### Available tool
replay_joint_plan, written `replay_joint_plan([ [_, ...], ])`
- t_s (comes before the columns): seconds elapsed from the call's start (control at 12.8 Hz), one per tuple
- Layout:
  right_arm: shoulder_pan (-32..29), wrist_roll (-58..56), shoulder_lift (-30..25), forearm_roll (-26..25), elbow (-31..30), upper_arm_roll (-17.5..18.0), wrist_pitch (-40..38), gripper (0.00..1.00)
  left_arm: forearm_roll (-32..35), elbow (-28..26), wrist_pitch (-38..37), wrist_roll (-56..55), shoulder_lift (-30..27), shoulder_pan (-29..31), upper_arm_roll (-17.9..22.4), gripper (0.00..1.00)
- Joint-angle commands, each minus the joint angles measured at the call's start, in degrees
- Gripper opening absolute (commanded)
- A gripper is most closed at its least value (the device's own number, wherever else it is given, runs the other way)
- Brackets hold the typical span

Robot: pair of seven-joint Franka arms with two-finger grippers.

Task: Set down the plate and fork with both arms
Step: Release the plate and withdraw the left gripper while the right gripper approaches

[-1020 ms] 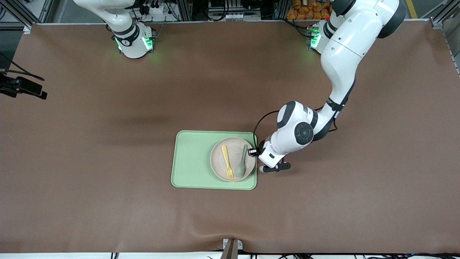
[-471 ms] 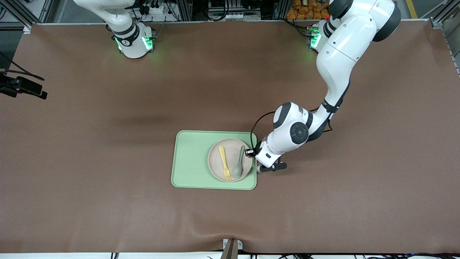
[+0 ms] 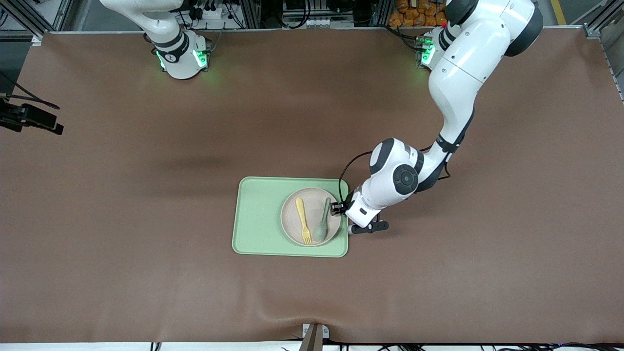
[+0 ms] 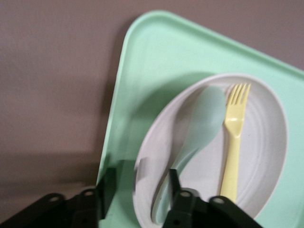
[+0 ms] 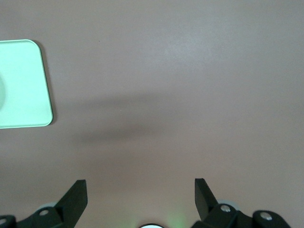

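The beige plate (image 3: 288, 220) is over the pale green tray (image 3: 258, 214), at the tray's end toward the left arm. The yellow fork (image 3: 302, 222) and a green spoon (image 3: 322, 225) lie in it side by side. My left gripper (image 3: 341, 208) is at the plate's edge toward the left arm. In the left wrist view my left gripper (image 4: 140, 183) is opening at the plate's rim, one finger outside it and one inside by the spoon (image 4: 204, 118); the fork (image 4: 231, 147) lies beside that. My right gripper (image 5: 141, 187) is open and empty over bare table and waits.
The brown table mat spreads all round the tray. The half of the tray (image 4: 156, 52) toward the right arm is bare; its corner shows in the right wrist view (image 5: 23, 85). My black right gripper hangs at the table's edge toward the right arm.
My left gripper and the plate, with fork and spoon in it, have shifted a little along the tray toward the right arm's end. The right arm has not moved.
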Motion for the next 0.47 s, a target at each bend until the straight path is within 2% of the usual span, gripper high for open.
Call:
replay_joint_plan([
  [0.0, 0.6, -0.9, 5.3, 0.4, 1.7, 0.8, 0.1, 1.00, 4.3, 0.2, -1.8, -1.0, -4.8, 0.5, 2.1, 1.00],
  [0.16, 3.4, -0.8, 9.8, 0.1, 4.2, 0.7, 0.4, 1.00, 9.3, 0.2, -8.5, -0.9, -10.8, 2.0, 3.1, 1.00],
  [0.39, 4.6, -1.0, 10.1, 0.6, 4.4, 0.8, 0.4, 1.00, 12.8, 0.2, -20.3, -0.4, -19.7, 6.3, 4.4, 1.00],
])
